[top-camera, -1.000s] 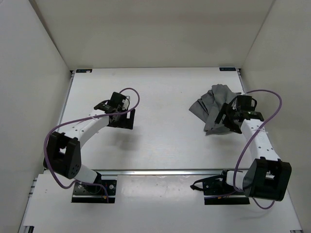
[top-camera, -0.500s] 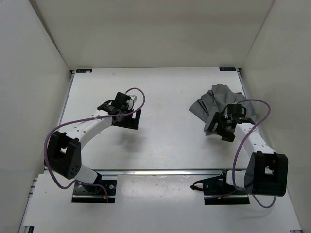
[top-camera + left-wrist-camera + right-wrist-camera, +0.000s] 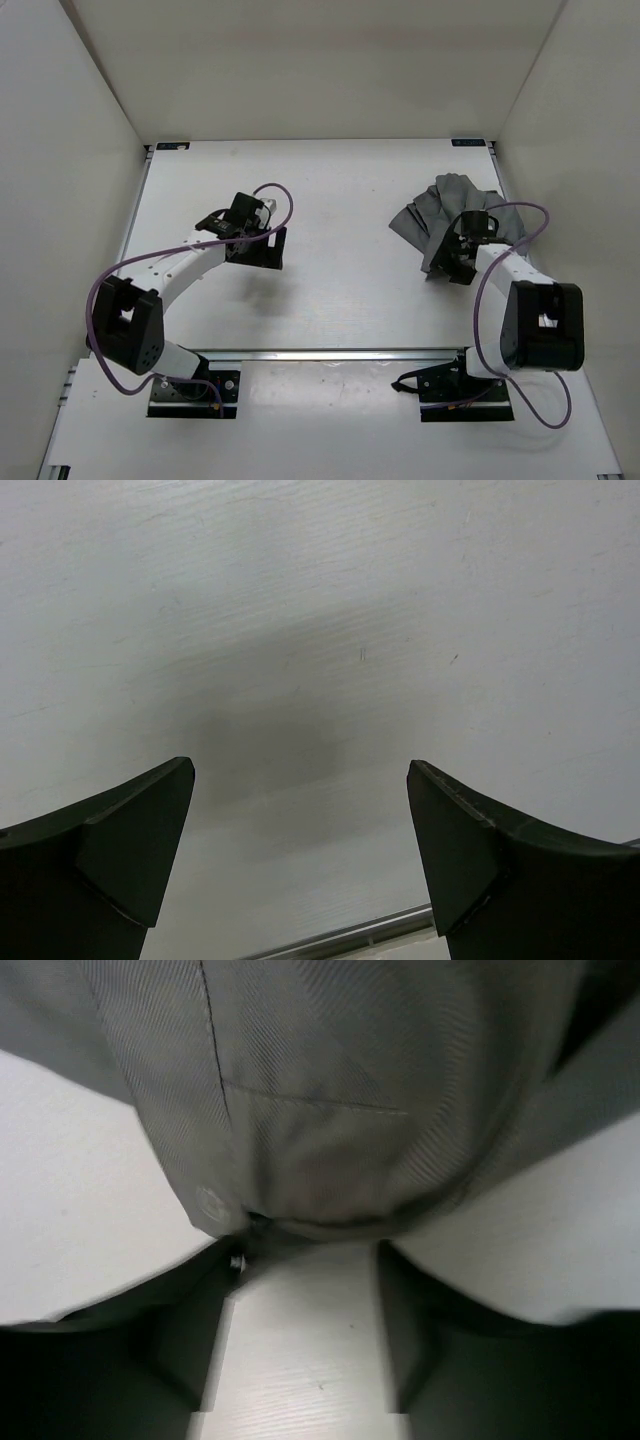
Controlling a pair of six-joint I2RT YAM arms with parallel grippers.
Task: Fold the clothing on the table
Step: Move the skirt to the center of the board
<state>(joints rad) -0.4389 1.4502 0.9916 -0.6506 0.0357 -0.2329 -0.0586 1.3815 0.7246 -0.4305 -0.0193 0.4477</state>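
At the far right of the desk [image 3: 330, 190], close to the side wall [image 3: 575, 150], the grey skirt [image 3: 440, 212] lies in a crumpled heap, not spread out. The right fingers [image 3: 455, 262] are down at its near edge. The wrist view shows them partly apart with bare desk between them and a rounded fold of cloth at their tips, beside a small button [image 3: 210, 1200]. I judge nothing is pinched yet, though blur leaves that unsure. The left fingers [image 3: 262, 250] hang wide over bare desk left of centre, well apart from the skirt, holding nothing.

The step in hand looks like taking hold of the heap to drag it out flat before any fold. To do it well, the right fingers should bite one thin edge, waistband or hem, rather than the thick bunched fold, so the cloth opens as it is pulled instead of travelling as a lump.

Room is tight on that side: the skirt sits near the desk's right edge and the wall. The open stretch is the middle, bounded at the near side by the metal rail [image 3: 330, 352]. Pulling leftward toward the centre would bring the skirt within reach of the left fingers.
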